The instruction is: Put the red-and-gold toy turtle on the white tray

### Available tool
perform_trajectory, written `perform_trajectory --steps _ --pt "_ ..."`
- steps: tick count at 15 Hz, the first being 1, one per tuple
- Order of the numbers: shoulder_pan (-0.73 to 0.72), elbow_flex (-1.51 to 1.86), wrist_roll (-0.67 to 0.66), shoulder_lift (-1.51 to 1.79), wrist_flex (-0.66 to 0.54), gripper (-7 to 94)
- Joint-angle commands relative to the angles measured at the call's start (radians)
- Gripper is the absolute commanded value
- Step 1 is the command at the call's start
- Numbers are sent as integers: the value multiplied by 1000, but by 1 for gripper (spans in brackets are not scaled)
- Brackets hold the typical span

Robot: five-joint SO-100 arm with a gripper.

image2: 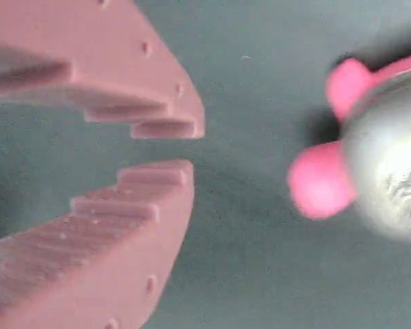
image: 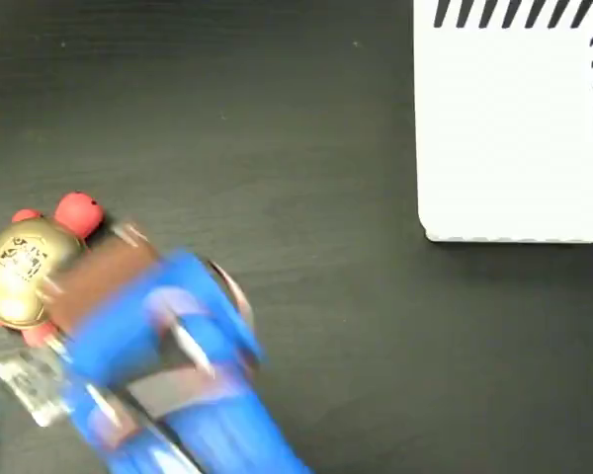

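The turtle sits on the dark table, far from the tray

The red-and-gold toy turtle (image: pixel 25 269) is at the left, the white tray (image: pixel 509 128) at the top right. The gripper (image2: pixel 175 149) is beside the turtle, fingers a little apart, holding nothing

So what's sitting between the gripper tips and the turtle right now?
Nothing: in the wrist view only bare dark table separates the gripper, its fingers slightly apart and empty, from the red-and-gold toy turtle. The fixed view is too blurred to confirm.
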Motion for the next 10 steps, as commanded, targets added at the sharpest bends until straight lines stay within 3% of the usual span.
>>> perform_trajectory --steps 1,7,10 --pt "-20 -227 -112 -176 92 0" --pt "-67 -545 -316 -552 250 0" --pt "-104 -627 -325 -692 307 2"
